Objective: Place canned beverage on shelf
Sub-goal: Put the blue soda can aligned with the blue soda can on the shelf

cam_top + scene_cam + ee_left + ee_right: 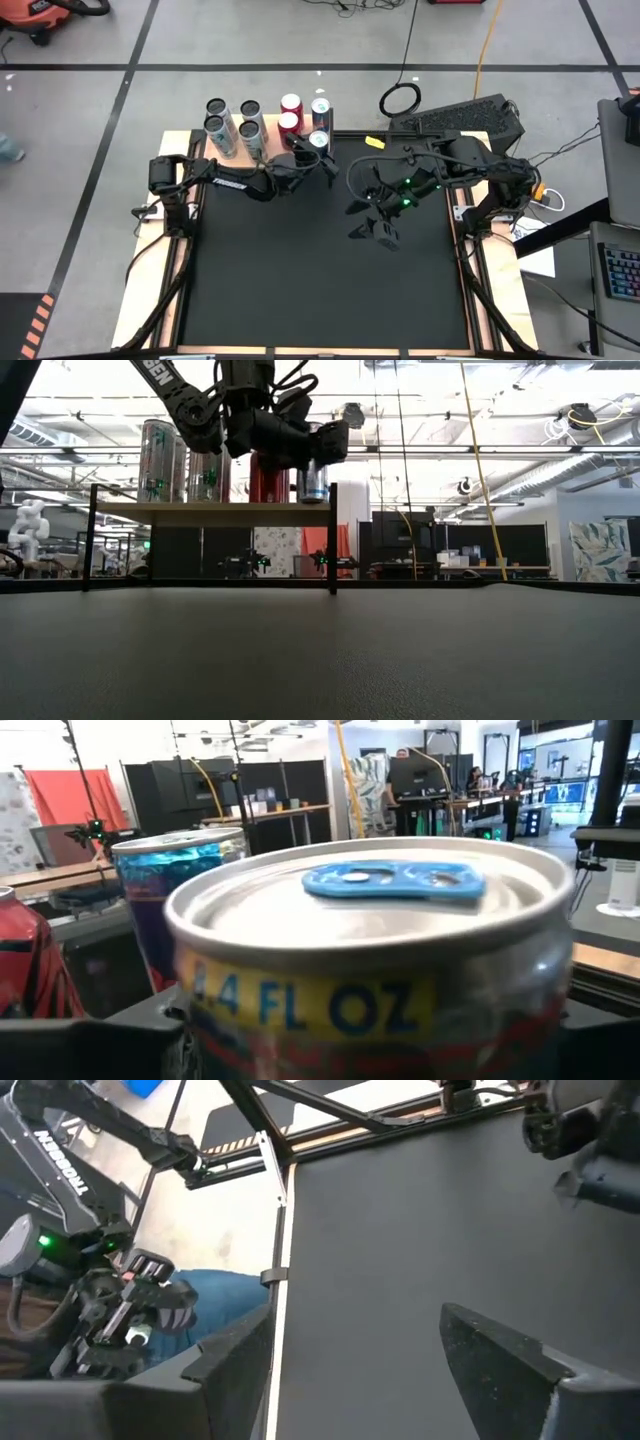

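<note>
The left gripper (322,158) is closed on an upright can (318,140), held just above the shelf (210,513) top, beside the red cans (290,113); lowering comes next. The right gripper (375,228) waits open, well apart.

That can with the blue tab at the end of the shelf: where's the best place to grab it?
Grip the can with the blue tab around its round side wall, just below the rim, coming level from the open table side. It stands upright, and a red can and another blue can crowd behind it. The left gripper is closed on it that way.
</note>
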Robot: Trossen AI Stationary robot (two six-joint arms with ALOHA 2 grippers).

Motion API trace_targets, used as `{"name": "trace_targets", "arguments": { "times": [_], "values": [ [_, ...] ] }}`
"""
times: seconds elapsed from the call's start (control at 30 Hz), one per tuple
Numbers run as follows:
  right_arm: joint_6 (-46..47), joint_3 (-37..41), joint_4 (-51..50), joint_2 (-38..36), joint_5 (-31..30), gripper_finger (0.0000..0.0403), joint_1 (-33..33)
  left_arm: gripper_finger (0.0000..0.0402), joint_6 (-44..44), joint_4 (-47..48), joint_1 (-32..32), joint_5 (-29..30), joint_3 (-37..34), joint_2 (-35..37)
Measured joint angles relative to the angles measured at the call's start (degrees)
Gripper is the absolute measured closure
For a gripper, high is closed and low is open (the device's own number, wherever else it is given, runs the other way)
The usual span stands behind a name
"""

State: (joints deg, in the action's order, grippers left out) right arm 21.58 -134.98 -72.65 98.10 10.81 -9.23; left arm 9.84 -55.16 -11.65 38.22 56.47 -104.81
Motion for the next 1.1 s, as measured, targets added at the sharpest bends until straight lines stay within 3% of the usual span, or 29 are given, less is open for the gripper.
{"name": "trace_targets", "arguments": {
  "times": [0.47, 1.1],
  "values": [
    [-0.2, 0.0, 0.0, 0.0, 0.0, 0.0133, -1.0, 0.0107, 2.8, -4.4, 0.0, -1.0, 0.0, 0.1],
    [-3.7, 0.0, 0.0, 0.0, -0.2, 0.0133, -1.0, 0.0107, 9.1, -2.7, 1.8, -0.6, 4.0, 3.0]
  ]
}}
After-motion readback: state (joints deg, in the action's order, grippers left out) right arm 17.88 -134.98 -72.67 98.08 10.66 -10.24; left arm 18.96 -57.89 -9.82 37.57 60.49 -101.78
